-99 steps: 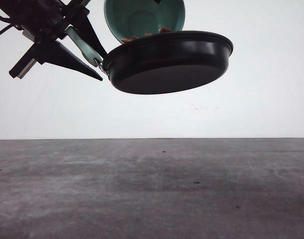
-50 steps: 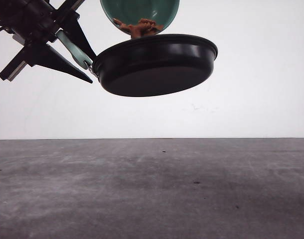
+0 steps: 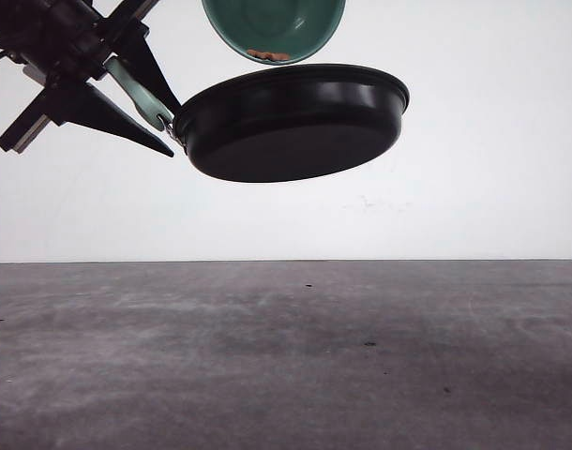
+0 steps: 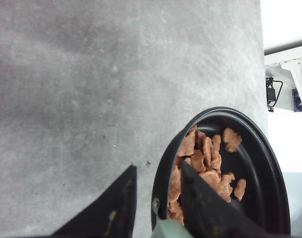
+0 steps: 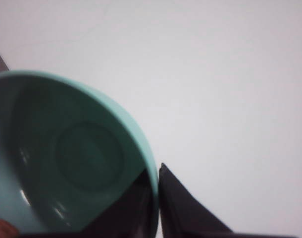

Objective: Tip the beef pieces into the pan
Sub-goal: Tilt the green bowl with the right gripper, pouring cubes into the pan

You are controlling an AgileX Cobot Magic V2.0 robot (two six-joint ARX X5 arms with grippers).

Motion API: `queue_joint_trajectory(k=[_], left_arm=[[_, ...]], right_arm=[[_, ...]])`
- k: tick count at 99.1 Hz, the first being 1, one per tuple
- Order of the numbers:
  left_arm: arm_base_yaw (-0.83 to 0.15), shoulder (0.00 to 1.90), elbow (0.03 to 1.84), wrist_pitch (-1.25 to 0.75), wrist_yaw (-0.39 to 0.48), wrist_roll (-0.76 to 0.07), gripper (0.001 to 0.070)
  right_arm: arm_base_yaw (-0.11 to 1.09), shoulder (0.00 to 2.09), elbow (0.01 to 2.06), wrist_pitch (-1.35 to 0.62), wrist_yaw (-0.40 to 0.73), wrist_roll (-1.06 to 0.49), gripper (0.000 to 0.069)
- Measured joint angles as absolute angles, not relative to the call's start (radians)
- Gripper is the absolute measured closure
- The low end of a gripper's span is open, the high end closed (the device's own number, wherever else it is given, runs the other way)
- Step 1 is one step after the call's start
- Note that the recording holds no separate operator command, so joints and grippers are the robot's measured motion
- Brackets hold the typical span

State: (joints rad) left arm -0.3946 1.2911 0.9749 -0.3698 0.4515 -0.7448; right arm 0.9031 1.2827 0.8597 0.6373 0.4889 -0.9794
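- The beef pieces (image 4: pixel 203 161) are found lying in a loose pile inside the pan (image 3: pixel 295 122), gathered toward the handle side in the left wrist view; most of the load is judged to be transferred.
- One last reddish piece (image 3: pixel 269 55) is noted at the lowest lip of the teal bowl (image 3: pixel 273 28), directly above the pan's rim; a similar scrap is glimpsed at the bowl's edge in the right wrist view, though blurred.
- The pan is held clear of the grey table (image 3: pixel 286 356), well above it, with its far side tilted slightly upward; this attitude is judged to keep the meat from sliding out the open end.
- The mint-green handle (image 3: pixel 141 92) is grasped by the left gripper (image 4: pixel 156 198), whose fingers (image 4: pixel 119 203) are clamped on either side of it close to the pan's wall, so that the pan is steadied under the falling pieces.
- The bowl is tipped steeply, its mouth facing down and toward the camera, and its interior is seen almost empty.
- The bowl's rim is pinched by the right gripper (image 5: pixel 157 198), one finger inside the wall and one outside, which allows the tilt to be controlled.
- The pour is judged nearly complete; the remaining piece is likely to drop with slightly more tilt.
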Motion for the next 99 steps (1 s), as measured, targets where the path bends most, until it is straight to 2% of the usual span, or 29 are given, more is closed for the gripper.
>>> queue_joint_trajectory(k=[28, 76, 86, 99], left_arm=[[-0.392, 1.291, 0.975, -0.370, 0.452, -0.741, 0.0579], [-0.345, 1.291, 0.975, -0.392, 0.450, -0.705, 0.0580], [-0.344, 1.291, 0.975, -0.392, 0.450, -0.695, 0.0580], [-0.344, 1.291, 0.975, -0.392, 0.450, -0.673, 0.0580]], right_arm=[[0.899, 1.303, 0.859, 0.643, 0.500, -0.971, 0.0680], [0.898, 1.303, 0.855, 0.792, 0.464, -0.989, 0.0680], [0.899, 1.303, 0.855, 0.762, 0.478, -0.929, 0.0680], [0.899, 1.292, 0.855, 0.664, 0.551, -0.769, 0.0680]])
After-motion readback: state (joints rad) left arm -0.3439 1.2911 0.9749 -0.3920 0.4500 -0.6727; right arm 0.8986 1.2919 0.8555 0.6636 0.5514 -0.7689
